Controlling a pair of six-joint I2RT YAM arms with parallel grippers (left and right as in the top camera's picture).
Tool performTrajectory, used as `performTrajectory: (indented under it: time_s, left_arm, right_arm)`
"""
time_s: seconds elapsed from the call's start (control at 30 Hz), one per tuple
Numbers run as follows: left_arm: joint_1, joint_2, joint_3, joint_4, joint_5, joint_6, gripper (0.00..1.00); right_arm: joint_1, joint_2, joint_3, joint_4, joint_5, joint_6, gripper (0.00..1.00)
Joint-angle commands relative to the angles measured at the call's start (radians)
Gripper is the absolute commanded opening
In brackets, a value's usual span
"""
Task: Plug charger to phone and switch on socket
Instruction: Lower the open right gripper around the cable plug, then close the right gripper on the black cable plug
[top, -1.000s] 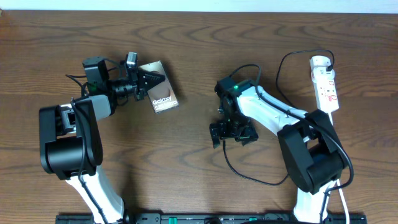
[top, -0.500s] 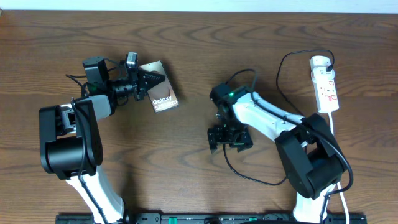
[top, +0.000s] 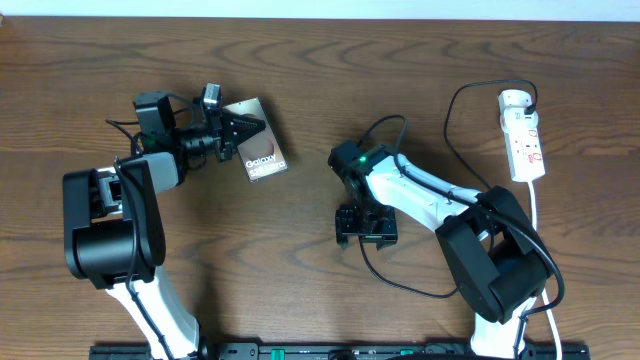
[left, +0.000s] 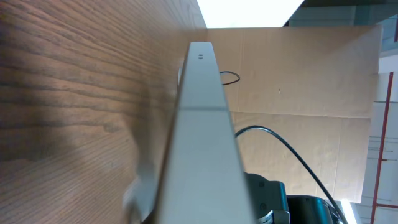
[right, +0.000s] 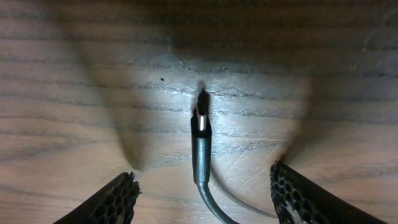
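We see the overhead view lit softly and evenly: the tabletop (top: 320, 80) grain stays crisp from edge to edge, and the left arm (top: 110, 235) throws only a faint shadow on the wood to its right. A pale strip runs along the far edge. In the left wrist view the phone (left: 202, 143), edge-on and very close, is a soft grey blur. A blown-out white patch sits at the top, and the wood darkens toward the lower left. In the right wrist view we find a bright pool of light around the charger (right: 200, 134) tip, whose metal glints. There is dark falloff above, and broad shadows fan out from the fingers (right: 109, 202) of the right tool (right: 202, 193).
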Motion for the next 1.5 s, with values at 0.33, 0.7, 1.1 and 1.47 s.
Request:
performTrajectory:
  time_s: [0.33,0.7,1.1,1.47]
  left_arm:
    - [0.003,-0.017,0.009,0.009,0.020,-0.005,0.07]
    - [0.003,-0.017,0.009,0.009,0.020,-0.005,0.07]
    - [0.003,-0.017,0.009,0.009,0.020,-0.005,0.07]
    - [0.003,-0.017,0.009,0.009,0.020,-0.005,0.07]
  right_arm:
    - [0.010,0.071,-0.040,0.068,0.029,0.011,0.53]
    - [0.010,0.071,-0.040,0.076,0.029,0.010,0.39]
    - [0.010,0.071,-0.040,0.082,0.029,0.010,0.25]
    - [0.010,0.071,-0.040,0.082,0.029,0.010,0.20]
